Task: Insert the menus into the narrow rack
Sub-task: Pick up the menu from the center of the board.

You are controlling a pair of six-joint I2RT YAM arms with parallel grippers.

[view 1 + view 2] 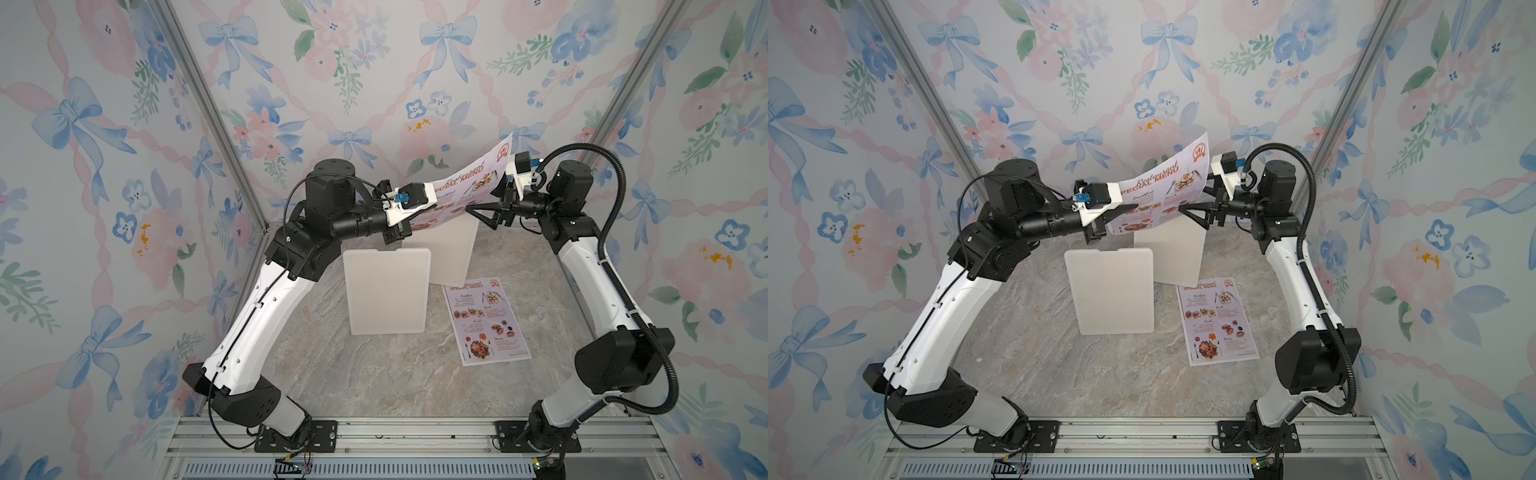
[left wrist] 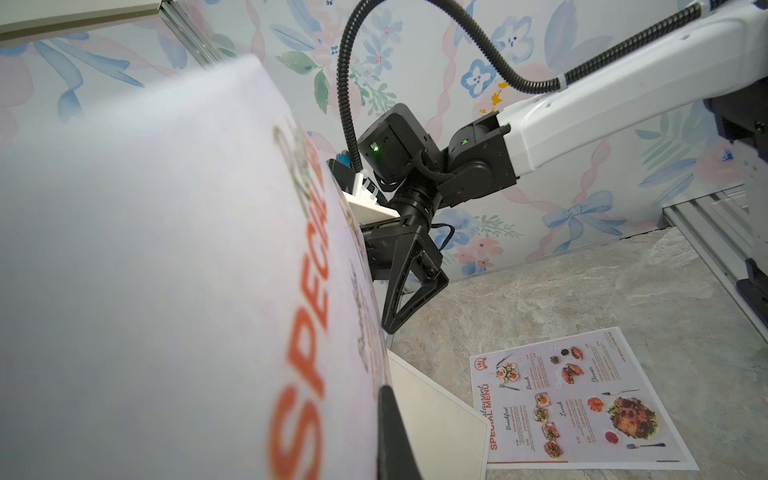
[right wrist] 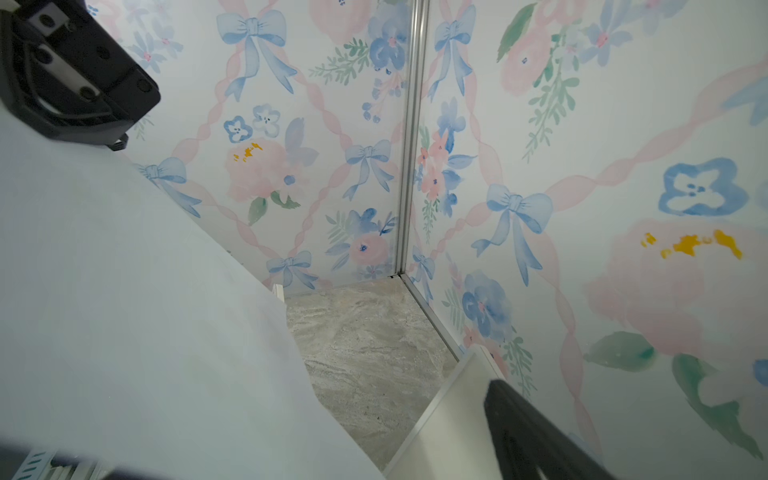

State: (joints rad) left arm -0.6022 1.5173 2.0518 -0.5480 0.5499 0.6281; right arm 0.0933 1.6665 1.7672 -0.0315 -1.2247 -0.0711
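Pale lilac paper, the held menu (image 2: 166, 270), fills the near side of the left wrist view, its orange heading blurred. In both top views this sheet hangs in the air above the rear white panel (image 1: 455, 249), arching up toward the back wall. A front white panel (image 1: 386, 291) stands just beside it; together they look like the narrow rack. The second menu (image 1: 486, 320) lies flat on the tabletop (image 1: 374, 382) near the right arm, not in any slot.

Likely risks: the sheet is limp and gripped at one low edge only, so it may sag, fold or buckle against the rack's top instead of sliding in. A pinch landing off the paper's edge could crease it or miss.

Left end effector (image 1: 405, 230): jaws together, clamped on the held menu's lower edge. Right end effector (image 1: 478, 203): jaws apart, one finger showing at the sheet's edge nearest the right arm, the other hidden behind the paper. Whether it touches the paper cannot be told.
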